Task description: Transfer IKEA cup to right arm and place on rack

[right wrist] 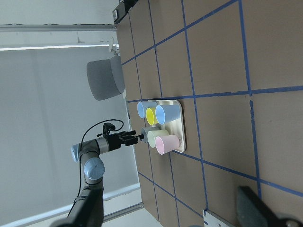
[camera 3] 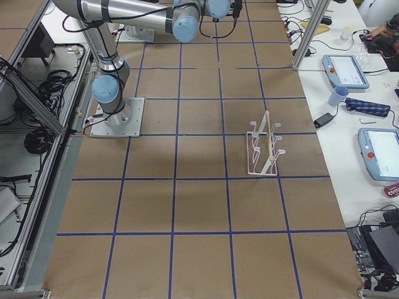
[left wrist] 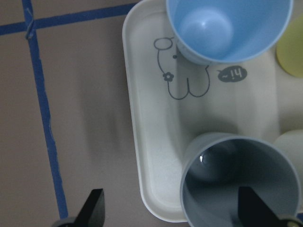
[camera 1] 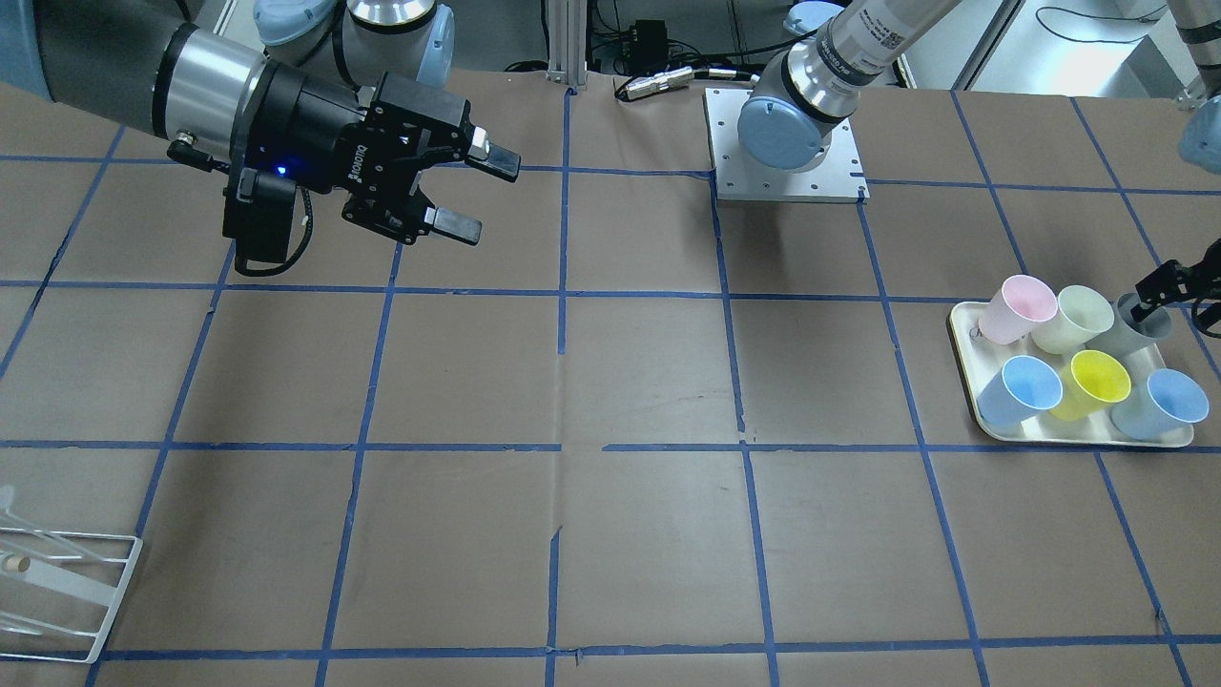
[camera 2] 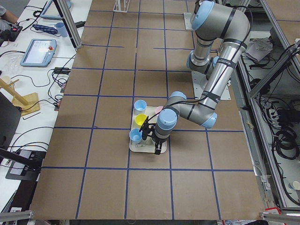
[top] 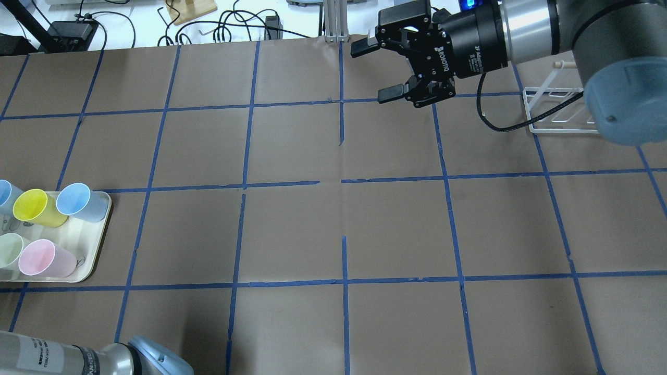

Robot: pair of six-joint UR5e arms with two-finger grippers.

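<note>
The IKEA cup (camera 1: 1145,329), pale grey with a grey inside, stands upright at the corner of a cream tray (camera 1: 965,355); the left wrist view shows it from above (left wrist: 236,184). My left gripper (camera 1: 1178,296) hangs open just above it. In the left wrist view (left wrist: 173,210) one finger is over the cup's inside and the other is outside the tray, over the table. My right gripper (camera 1: 458,196) is open and empty, held high over the table's other half; it also shows in the overhead view (top: 378,70). The white wire rack (top: 557,112) stands in front of the right arm, and its corner shows in the front view (camera 1: 67,592).
On the tray with the grey cup stand a pink cup (camera 1: 1019,307), a pale green cup (camera 1: 1073,320), a yellow cup (camera 1: 1095,382) and two light-blue cups (camera 1: 1023,389) (camera 1: 1164,403). The left arm's base plate (camera 1: 787,143) is at the table's back.
</note>
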